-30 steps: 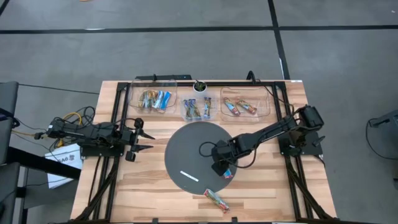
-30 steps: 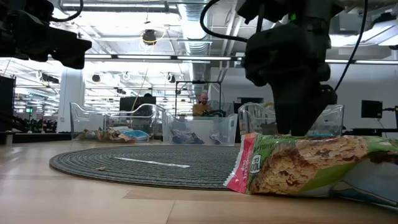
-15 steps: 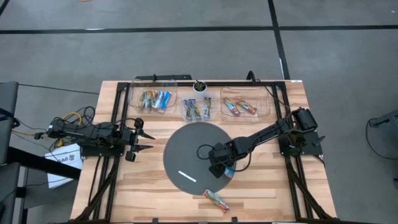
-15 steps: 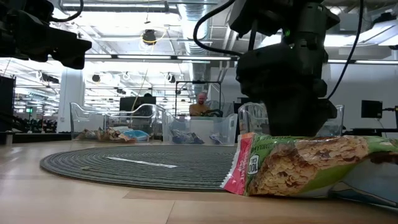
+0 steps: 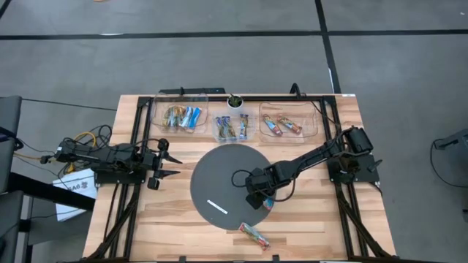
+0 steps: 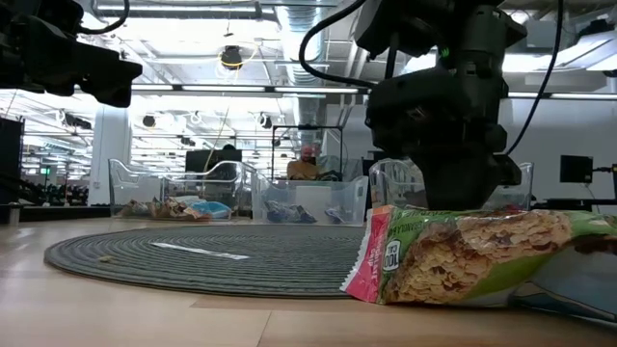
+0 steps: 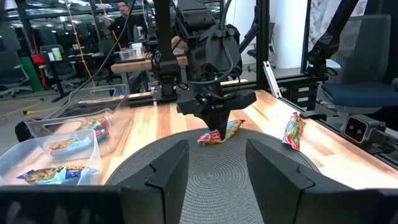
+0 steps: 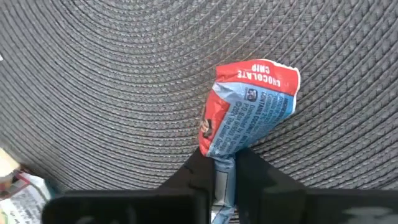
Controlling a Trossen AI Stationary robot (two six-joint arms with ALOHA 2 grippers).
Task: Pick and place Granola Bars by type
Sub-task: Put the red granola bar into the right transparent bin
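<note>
From above, a wooden bench (image 5: pixel 307 234) carries a round dark woven mat (image 5: pixel 219 183) at its centre. Three clear bins stand in a row along the far edge: the left bin (image 5: pixel 181 117) holds bright blue and tan bars, the middle bin (image 5: pixel 232 128) dark blue ones, the right bin (image 5: pixel 287 126) red-and-blue ones, so each type has its own place. The right claw (image 5: pixel 260 201) is down at the mat's near right edge, over a bar (image 5: pixel 268 204). Another bar, the green one (image 5: pixel 254 234), lies on bare wood near the front edge. A thin white strip (image 5: pixel 217 207) lies on the mat. The left claw (image 5: pixel 167 164) waits off the mat at the left, fingers apart.

From bench height, the green bar fills the right foreground, and the right arm (image 6: pixel 439 96) rises dark behind it. The bins show far back.

From the left wrist, this claw's own two fingers (image 7: pixel 168 171) stand apart with nothing between them. Across the mat, the right claw presses down onto the red-and-blue bar.

From the right wrist, the red-and-blue chocolate-chip bar (image 8: pixel 245 112) lies on the mat, its middle pinched between the claw's two fingers (image 8: pixel 198 167). Gripping the middle likely gives a firm hold for lifting it to the right bin.
</note>
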